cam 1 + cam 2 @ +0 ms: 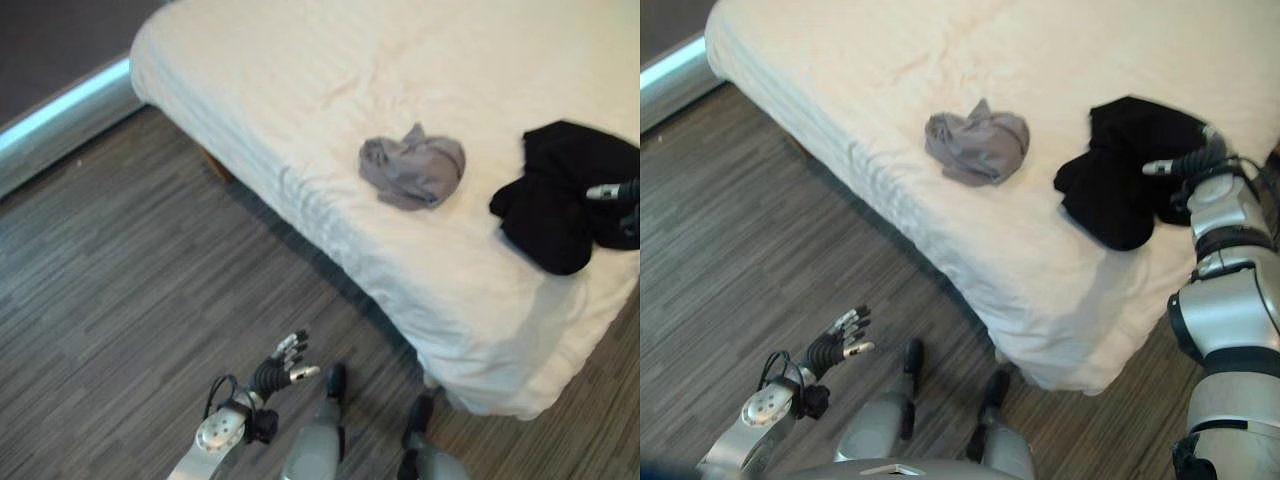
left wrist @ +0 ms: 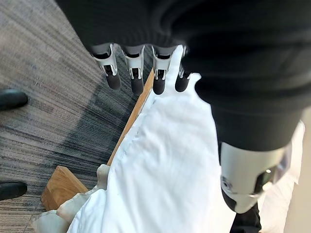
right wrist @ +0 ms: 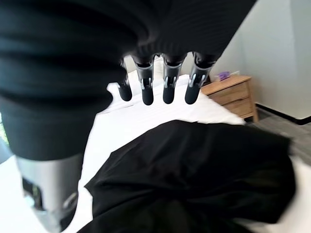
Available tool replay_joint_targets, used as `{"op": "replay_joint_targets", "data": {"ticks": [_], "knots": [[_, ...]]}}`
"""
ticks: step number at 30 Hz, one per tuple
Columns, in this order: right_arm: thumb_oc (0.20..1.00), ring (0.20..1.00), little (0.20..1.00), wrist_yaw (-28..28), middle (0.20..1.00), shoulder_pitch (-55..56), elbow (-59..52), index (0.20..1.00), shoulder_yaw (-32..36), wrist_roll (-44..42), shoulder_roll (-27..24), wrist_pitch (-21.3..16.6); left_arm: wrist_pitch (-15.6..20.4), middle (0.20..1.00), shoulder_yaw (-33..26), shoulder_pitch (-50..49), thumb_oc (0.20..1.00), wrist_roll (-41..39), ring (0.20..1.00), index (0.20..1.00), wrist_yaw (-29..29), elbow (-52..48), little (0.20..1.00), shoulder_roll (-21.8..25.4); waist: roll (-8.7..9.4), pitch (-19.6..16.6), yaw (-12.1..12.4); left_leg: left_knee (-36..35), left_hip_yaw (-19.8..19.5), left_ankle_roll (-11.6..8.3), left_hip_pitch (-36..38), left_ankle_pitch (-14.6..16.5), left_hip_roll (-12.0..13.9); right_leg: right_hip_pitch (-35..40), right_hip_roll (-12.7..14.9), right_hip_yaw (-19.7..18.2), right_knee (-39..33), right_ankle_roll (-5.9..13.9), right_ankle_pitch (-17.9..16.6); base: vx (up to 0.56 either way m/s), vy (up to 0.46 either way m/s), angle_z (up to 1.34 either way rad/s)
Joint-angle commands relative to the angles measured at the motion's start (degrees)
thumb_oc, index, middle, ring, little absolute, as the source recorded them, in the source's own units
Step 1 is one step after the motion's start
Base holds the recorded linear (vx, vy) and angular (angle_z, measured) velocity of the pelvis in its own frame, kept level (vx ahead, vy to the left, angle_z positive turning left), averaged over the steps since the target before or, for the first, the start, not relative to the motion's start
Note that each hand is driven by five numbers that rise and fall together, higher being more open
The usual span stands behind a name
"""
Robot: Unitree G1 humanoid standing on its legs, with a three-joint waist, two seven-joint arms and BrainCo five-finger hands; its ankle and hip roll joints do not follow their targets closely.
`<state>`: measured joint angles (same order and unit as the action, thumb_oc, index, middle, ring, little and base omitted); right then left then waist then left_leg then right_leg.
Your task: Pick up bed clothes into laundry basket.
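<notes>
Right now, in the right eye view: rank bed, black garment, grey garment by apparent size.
1. Bed, by far the largest.
2. Black garment.
3. Grey garment, somewhat smaller, bunched up.
The right hand hovers above the black garment.

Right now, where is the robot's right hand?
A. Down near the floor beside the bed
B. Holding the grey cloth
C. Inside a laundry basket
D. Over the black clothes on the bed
D. The right robot hand is above the black clothes on the bed, with its fingers straight; the grey cloth lies apart, untouched, and it is the left robot hand that hangs low over the floor.
</notes>
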<state>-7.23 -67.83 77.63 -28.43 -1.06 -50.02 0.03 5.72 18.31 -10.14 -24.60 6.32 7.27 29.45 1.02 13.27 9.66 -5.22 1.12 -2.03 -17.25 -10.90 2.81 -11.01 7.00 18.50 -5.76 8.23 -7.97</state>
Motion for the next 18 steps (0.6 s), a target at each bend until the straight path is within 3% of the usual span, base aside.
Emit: {"op": "replay_joint_targets", "data": {"ticks": [1, 6, 12, 18], "knots": [[1.000, 1.000, 1.000, -3.6, 1.000, -11.0, -1.1, 1.000, -6.4, -1.2, -6.0, -1.8, 2.6, 1.000, 1.5, 3.4, 1.000, -2.6, 1.000, 1.000, -1.6, -7.0, 1.000, 2.1, 2.29, 4.3, 2.1, 0.2, -1.0, -2.52, 0.3, 2.7, -1.2, -2.7, 1.3, -0.9, 0.8, 1.45, -1.9, -0.02, -0.027, 0.22], [1.000, 1.000, 1.000, -3.8, 1.000, -12.6, -1.4, 1.000, -9.3, -0.3, -5.5, -2.0, 2.8, 1.000, 3.0, 6.2, 1.000, -2.1, 1.000, 1.000, -3.1, -6.9, 1.000, 0.9, 1.64, 6.8, 2.2, 0.2, -1.5, -3.22, -3.4, 1.7, -0.9, -6.1, 0.6, -1.5, 0.8, 1.30, -2.3, -0.01, -0.014, 0.04], [1.000, 1.000, 1.000, -3.3, 1.000, -10.8, 3.7, 1.000, -9.1, 4.0, -3.4, 0.3, 3.0, 1.000, 3.3, 9.7, 1.000, -0.7, 1.000, 1.000, -6.0, -6.9, 1.000, -1.4, 0.08, 10.7, 1.8, 0.2, -2.0, -3.97, -7.3, 0.9, -0.9, -9.8, -0.1, -2.1, 0.8, 0.96, -2.8, -0.02, -0.020, 0.07], [1.000, 1.000, 1.000, -2.8, 1.000, -4.4, 6.5, 1.000, -5.3, 6.9, -5.3, 2.0, 2.8, 1.000, 3.6, 11.9, 1.000, 0.0, 1.000, 1.000, -6.6, -5.7, 1.000, -2.3, -0.99, 12.0, 0.6, 0.2, -2.2, -3.92, -7.9, 0.6, -1.4, -10.6, -0.2, -3.2, 0.8, 0.72, -2.6, 0.00, 0.010, 0.03]]}}
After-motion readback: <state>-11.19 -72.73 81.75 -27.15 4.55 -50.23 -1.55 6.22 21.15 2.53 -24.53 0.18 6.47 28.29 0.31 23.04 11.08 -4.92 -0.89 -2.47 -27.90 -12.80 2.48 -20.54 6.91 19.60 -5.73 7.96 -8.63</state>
